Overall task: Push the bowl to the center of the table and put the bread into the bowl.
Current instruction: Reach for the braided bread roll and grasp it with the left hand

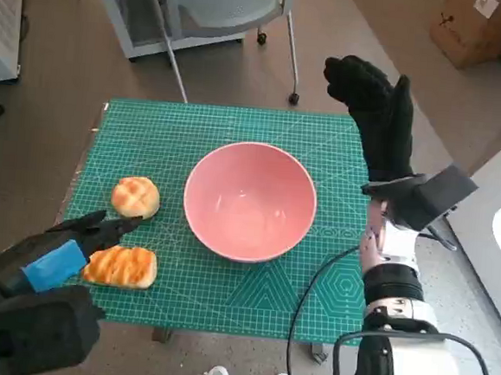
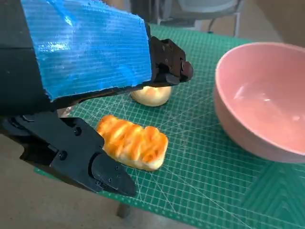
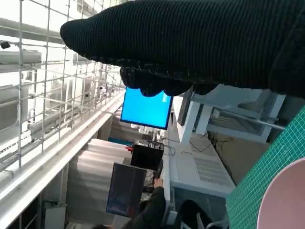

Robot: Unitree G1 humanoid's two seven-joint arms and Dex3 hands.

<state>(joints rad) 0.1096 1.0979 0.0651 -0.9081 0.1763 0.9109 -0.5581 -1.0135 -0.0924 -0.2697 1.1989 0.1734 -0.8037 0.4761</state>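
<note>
From my station the pink bowl (image 1: pixel 249 200) already sat close to the middle of the green cutting mat (image 1: pixel 216 289) that covered the table, empty and upright, so I judged the pushing part done or nearly so and the bread the matter in hand. Two pieces lay to the bowl's left, both apart from it: a round bun (image 1: pixel 135 196) farther from the robot and a long striped loaf (image 1: pixel 121 266) nearer its edge of the mat. I read the loaf as light and soft, with a glazed crust that might be a little slick, so it looked likely to dent or slip under a hard squeeze. My plan was to take it across its narrow middle, thumb on one long side and fingers on the other, with only gentle pressure. The bowl looked stiff and smooth, probably heavy enough to stay put when bread dropped in. The left hand (image 1: pixel 63 255) hovered right at the loaf's outer end with its fingers (image 2: pixel 164 62) spread apart, one part above the bread and one below it in the left wrist view, holding nothing; I could not tell whether it touched the crust. The right hand (image 1: pixel 379 119) was raised beyond the bowl at the mat's far right corner, gloved fingers extended and together, gripping nothing and clear of the bowl.
</note>
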